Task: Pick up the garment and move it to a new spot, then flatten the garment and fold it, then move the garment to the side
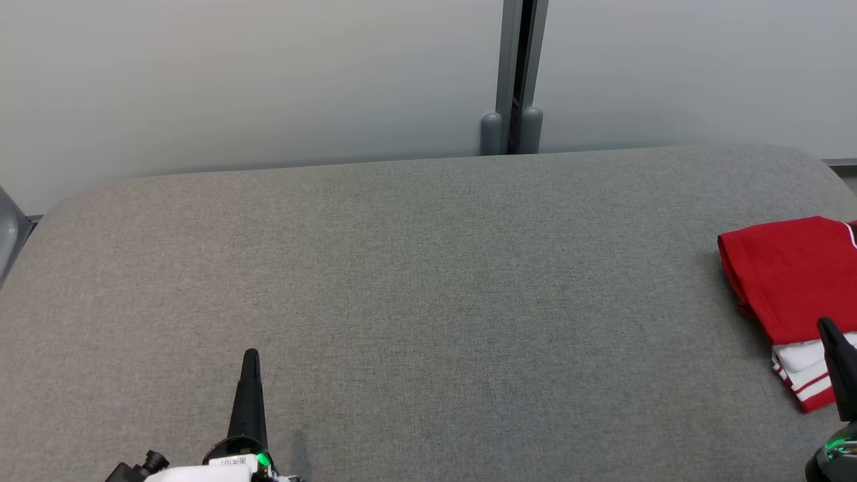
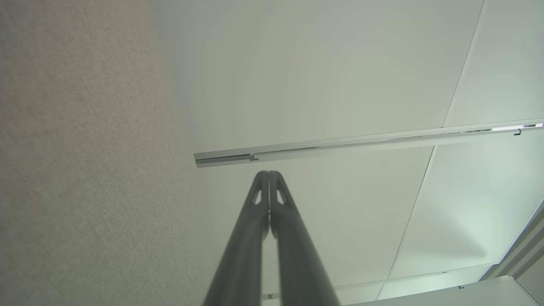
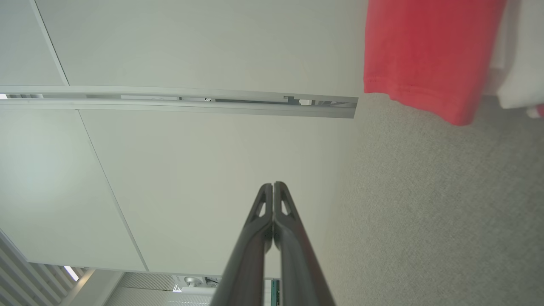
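A folded red garment point(image 1: 787, 274) with white, red-striped trim lies at the table's right edge; its red cloth point(image 3: 429, 55) fills the upper right of the right wrist view. My right gripper point(image 1: 829, 329) stands at the lower right, just in front of the garment's white trim, fingers together with nothing between them point(image 3: 273, 187). At the lower left my left gripper point(image 1: 251, 356) points up over bare table, far from the garment. Its two fingers meet at the tips point(image 2: 268, 175), holding nothing.
The grey fabric-covered table point(image 1: 415, 268) spreads wide between the two grippers. Behind it is a pale wall with a grey vertical post point(image 1: 519, 73). A grey object point(image 1: 8, 234) pokes in at the far left edge.
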Available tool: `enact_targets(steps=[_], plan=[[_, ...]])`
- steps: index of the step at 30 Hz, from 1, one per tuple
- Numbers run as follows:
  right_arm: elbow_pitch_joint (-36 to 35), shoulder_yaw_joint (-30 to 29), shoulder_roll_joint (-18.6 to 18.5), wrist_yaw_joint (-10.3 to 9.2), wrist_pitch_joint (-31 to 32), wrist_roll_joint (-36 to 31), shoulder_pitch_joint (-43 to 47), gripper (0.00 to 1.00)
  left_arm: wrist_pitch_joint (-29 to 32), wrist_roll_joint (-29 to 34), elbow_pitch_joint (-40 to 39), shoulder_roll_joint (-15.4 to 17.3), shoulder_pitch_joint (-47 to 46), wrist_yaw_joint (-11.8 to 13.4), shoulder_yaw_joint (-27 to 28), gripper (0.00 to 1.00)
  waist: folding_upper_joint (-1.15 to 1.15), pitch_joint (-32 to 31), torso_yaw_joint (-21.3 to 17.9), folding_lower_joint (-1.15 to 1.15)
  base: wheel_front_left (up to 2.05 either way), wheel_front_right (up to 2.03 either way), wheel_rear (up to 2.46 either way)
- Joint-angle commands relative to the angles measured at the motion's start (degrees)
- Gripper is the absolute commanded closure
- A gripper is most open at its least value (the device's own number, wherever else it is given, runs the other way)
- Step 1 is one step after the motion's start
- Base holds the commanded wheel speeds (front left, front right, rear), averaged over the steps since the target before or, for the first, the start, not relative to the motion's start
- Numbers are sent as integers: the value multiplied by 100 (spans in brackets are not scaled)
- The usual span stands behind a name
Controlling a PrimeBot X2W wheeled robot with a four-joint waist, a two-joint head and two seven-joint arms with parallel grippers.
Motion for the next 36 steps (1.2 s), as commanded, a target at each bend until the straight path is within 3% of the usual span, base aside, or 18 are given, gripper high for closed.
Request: enact_targets(steps=[1,36], plan=[[8,-15,-8,0,50,22,-64,100,-7,-16,6,16,-73,-30,4,100,0,0,0,0,0,0,0],[9,-42,8,1,58,-12,-64,100,-11,-17,8,16,-74,-33,2,100,0,0,0,0,0,0,0]])
